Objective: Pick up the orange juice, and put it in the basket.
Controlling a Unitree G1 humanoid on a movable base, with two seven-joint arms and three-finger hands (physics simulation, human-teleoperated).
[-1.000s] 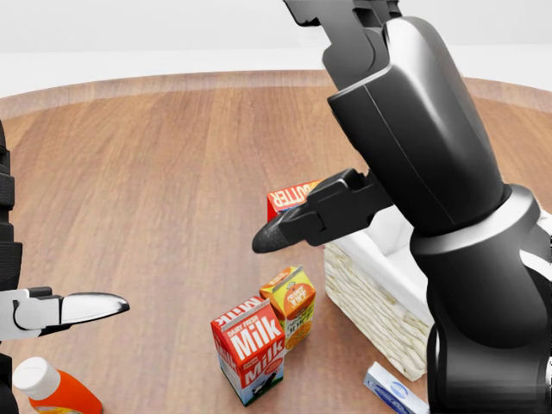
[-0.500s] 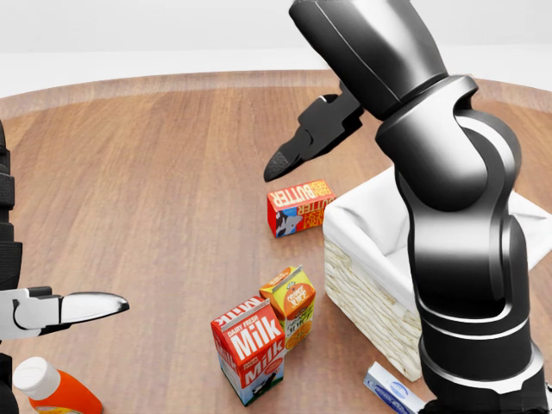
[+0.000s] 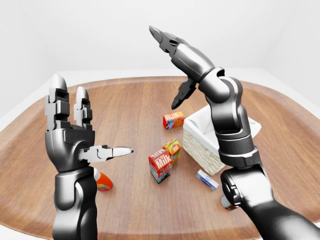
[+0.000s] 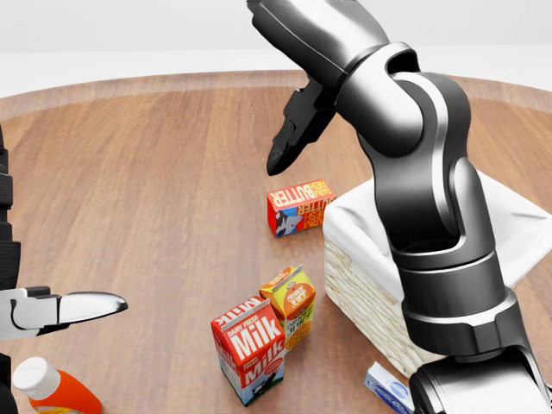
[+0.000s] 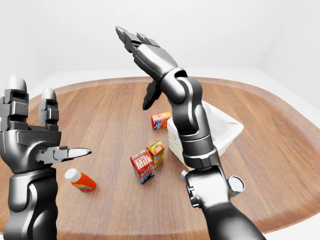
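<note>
Up and away now, right hand (image 3: pixel 170 60) raised high above the table (image 4: pixel 129 172) with fingers spread, holding nothing, left hand (image 3: pixel 75 130) open and idle, orange juice (image 4: pixel 291 304) ungrasped between milk carton (image 4: pixel 250 349) and basket (image 4: pixel 371 297), so pickup yet to begin.

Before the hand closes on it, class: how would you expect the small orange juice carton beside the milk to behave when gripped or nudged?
The orange juice carton looks like thin card, so it probably dents under a hard squeeze. It stands upright and taller than wide, so a high nudge may tip it. Its flat sides mean it shouldn't roll. It stands close against the milk carton, which could get knocked.
</note>
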